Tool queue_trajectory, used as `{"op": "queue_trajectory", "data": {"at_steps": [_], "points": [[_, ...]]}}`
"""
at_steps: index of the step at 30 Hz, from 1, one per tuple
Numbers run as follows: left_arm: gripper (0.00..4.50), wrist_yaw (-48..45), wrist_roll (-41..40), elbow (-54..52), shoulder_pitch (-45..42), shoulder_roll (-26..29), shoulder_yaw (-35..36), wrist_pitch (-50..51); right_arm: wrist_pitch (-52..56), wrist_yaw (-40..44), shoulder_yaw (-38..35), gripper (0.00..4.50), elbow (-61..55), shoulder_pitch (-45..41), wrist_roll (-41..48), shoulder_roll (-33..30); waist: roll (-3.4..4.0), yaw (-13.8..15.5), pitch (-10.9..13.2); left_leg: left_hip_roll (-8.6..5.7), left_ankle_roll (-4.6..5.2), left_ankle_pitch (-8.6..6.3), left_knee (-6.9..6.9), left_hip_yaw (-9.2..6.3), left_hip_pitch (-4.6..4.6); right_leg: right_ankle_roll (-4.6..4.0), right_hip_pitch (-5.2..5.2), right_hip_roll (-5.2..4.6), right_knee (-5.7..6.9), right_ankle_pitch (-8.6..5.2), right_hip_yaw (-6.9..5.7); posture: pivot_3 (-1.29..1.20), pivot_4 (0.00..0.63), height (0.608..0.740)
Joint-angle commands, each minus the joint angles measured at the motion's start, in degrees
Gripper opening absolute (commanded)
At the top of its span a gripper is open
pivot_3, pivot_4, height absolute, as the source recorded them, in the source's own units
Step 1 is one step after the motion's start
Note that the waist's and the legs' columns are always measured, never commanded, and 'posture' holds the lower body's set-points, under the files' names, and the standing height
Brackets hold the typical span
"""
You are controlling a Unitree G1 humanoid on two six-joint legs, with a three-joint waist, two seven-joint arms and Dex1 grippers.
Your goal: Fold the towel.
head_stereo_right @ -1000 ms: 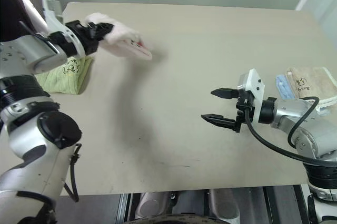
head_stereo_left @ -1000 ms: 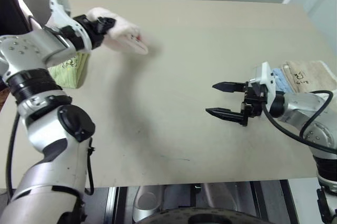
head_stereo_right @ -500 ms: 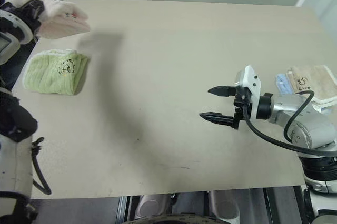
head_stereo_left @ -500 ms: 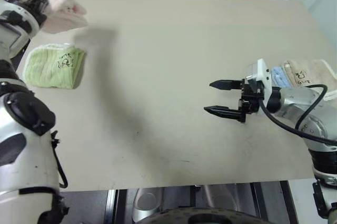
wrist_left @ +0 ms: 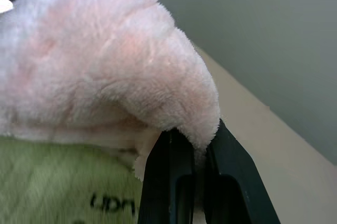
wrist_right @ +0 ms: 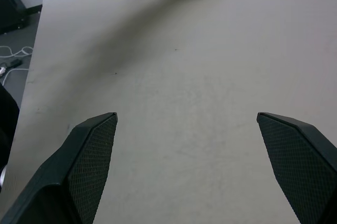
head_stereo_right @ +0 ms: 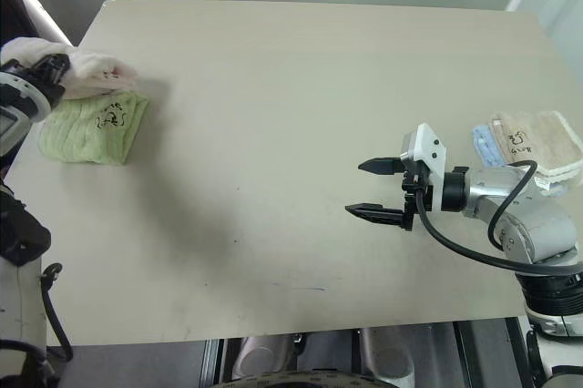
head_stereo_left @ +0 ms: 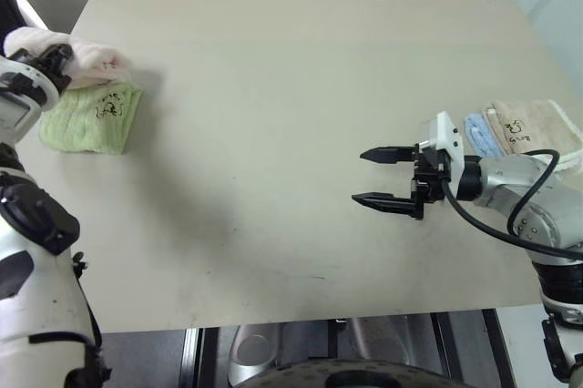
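Observation:
The towel (head_stereo_left: 89, 55), pale pink and bunched into a folded bundle, is at the table's far left corner. It hangs over the far edge of a green towel (head_stereo_left: 91, 117). I cannot tell whether the two touch. My left gripper (head_stereo_left: 53, 66) is shut on the pink towel's near end. In the left wrist view its black fingers (wrist_left: 174, 182) pinch the fluffy towel (wrist_left: 105, 61), with the green towel (wrist_left: 47, 182) just beneath. My right gripper (head_stereo_left: 359, 177) hovers open over bare table at the right, pointing left and holding nothing; its fingers (wrist_right: 89, 155) stand wide apart.
A folded cream towel (head_stereo_left: 530, 122) and a blue one (head_stereo_left: 478, 133) lie together at the table's right edge, behind my right arm. The beige table (head_stereo_left: 273, 87) stretches bare between the two grippers. A dark gap runs along the table's near edge.
My left gripper has carried the pink towel leftward and a little down, from over the table's left-centre to above the green towel. The right gripper has stayed put and open.

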Motion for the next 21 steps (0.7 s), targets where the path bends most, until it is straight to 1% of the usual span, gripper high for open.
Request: {"op": "queue_trajectory", "data": {"at_steps": [1,5,7,12,17,21], "points": [[0.05,-1.27,-2.40,-5.77,0.98,1.94,1.75,2.62,-2.29,1.20,0.11,4.50,-1.32,0.32,-1.64,-0.87,-0.02,-0.06,-0.01,-0.03,-0.03,0.02,0.00,0.01,0.02,-0.01,0.00,0.04,0.01,0.02,-0.02,0.00,0.150,0.703],[0.05,-1.52,-6.02,-11.69,6.12,3.13,4.89,8.56,-2.05,1.45,-0.51,4.50,-1.40,0.23,-1.42,-0.81,-0.01,-0.47,-0.01,0.00,-0.09,0.05,-0.04,0.05,0.12,-0.05,0.01,0.04,0.07,0.08,0.06,0.00,0.150,0.703],[0.05,-1.57,-7.74,-16.35,9.92,3.32,6.45,11.31,-2.25,1.87,-0.68,4.50,-1.11,0.20,-1.57,-1.12,-0.02,-0.59,-0.01,0.00,-0.15,0.10,-0.04,0.07,0.14,-0.07,0.01,0.08,0.10,0.10,0.04,0.00,0.150,0.703],[0.05,1.59,-11.22,-24.38,17.52,3.37,11.59,16.21,-2.95,2.87,-0.96,4.50,0.14,-0.44,-2.14,-1.48,-0.06,-0.65,-0.04,0.02,-0.19,0.13,-0.01,0.04,0.15,-0.09,0.02,0.07,0.15,0.11,0.02,0.00,0.150,0.703],[0.05,4.79,-13.91,-31.36,23.60,0.66,15.10,19.46,-3.98,3.46,-0.75,4.50,1.52,-1.23,-2.99,-1.39,-0.07,-0.61,-0.05,0.02,-0.20,0.14,0.00,0.03,0.21,-0.12,0.07,0.06,0.18,0.12,0.03,0.00,0.150,0.703],[0.05,5.39,-15.87,-37.02,27.51,-2.17,15.28,21.86,-4.29,3.83,-0.67,4.50,1.93,-1.64,-3.31,-1.30,-0.10,-0.54,-0.06,0.01,-0.21,0.14,0.00,0.02,0.26,-0.14,0.12,0.04,0.23,0.13,0.02,0.00,0.150,0.703]]}}
